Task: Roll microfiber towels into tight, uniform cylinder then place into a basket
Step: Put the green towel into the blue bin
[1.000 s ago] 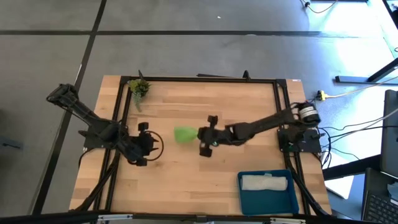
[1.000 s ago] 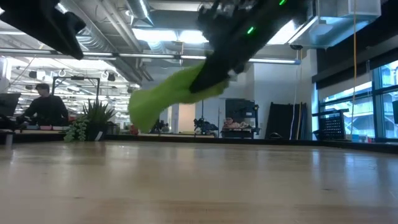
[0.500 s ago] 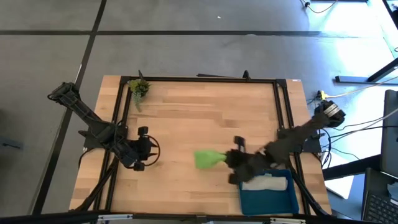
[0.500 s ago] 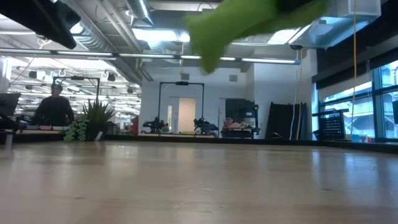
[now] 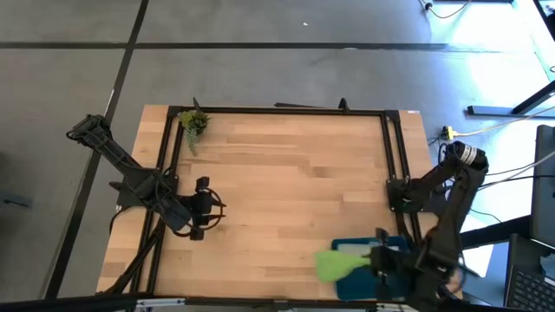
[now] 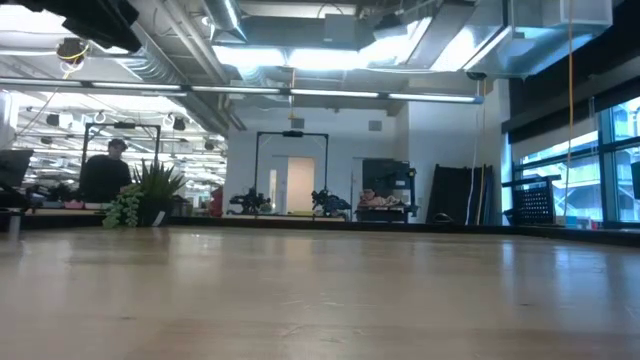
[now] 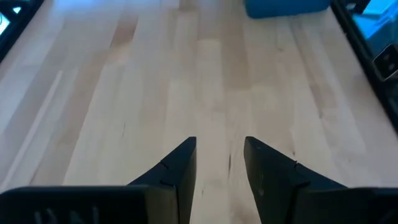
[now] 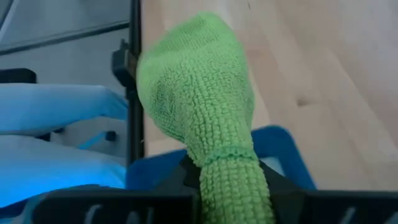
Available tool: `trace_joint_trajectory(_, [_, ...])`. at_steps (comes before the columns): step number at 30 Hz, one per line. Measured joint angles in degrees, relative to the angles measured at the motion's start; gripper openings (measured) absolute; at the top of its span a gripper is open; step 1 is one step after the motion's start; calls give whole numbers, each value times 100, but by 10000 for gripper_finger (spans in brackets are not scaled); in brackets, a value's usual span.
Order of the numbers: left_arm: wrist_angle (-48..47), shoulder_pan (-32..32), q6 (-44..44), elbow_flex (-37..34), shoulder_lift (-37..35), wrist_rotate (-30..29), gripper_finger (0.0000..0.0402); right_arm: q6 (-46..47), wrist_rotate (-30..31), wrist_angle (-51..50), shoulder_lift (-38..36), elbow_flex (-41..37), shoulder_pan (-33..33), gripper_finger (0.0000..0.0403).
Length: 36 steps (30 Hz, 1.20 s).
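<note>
Right gripper point(image 5: 375, 261) over the near right corner of the table point(image 5: 286, 173), fingers clamped on a rolled lime green towel point(image 5: 334, 264). Roll sticking out past the fingers toward the table's middle, hanging across the left wall of the teal-blue basket point(image 5: 342, 249). Seen from the right wrist, the green roll point(image 8: 199, 118) fat and rounded at its free end, pinched narrow where the dark fingers meet it; blue basket rim point(image 8: 283, 155) just beneath. Contents of the basket mostly hidden under the arm and towel; only a strip of grey-white towel showing. Left gripper point(image 5: 206, 211) waiting at the left side of the table, well apart from the basket, fingers parted with nothing between them; from the left wrist, only bare wood between the two dark fingers point(image 7: 180, 168), basket wall point(image 7: 286, 7) far off across the table. Small leafy plant sprig point(image 5: 193, 123) at the far left corner. Low view: table top bare, a potted plant point(image 6: 145, 195) and a person point(image 6: 105, 175) in the room behind.
</note>
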Motion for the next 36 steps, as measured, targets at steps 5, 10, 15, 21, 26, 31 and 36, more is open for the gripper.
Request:
trace_joint_trajectory(5, [223,0,97,0,0,29,125,897,131,-289,238,-27,543,35])
trace_joint_trajectory(10, [293,0,402,0,0,140,125,1336,30,-285,636,-35,746,35])
trace_joint_trajectory(15, [295,0,411,0,0,142,125,1760,-223,-292,997,-35,909,35])
trace_joint_trajectory(21, [318,0,413,0,0,151,125,2570,-801,-313,1339,-35,1016,35])
trace_joint_trajectory(26, [328,0,413,0,0,151,125,2878,-1546,-336,1567,-35,1018,35])
trace_joint_trajectory(31, [379,0,420,0,0,153,125,2872,-1677,-320,1725,-35,1021,35])
trace_joint_trajectory(36, [380,0,422,0,0,153,124,2870,-1736,-327,1733,-35,1015,36])
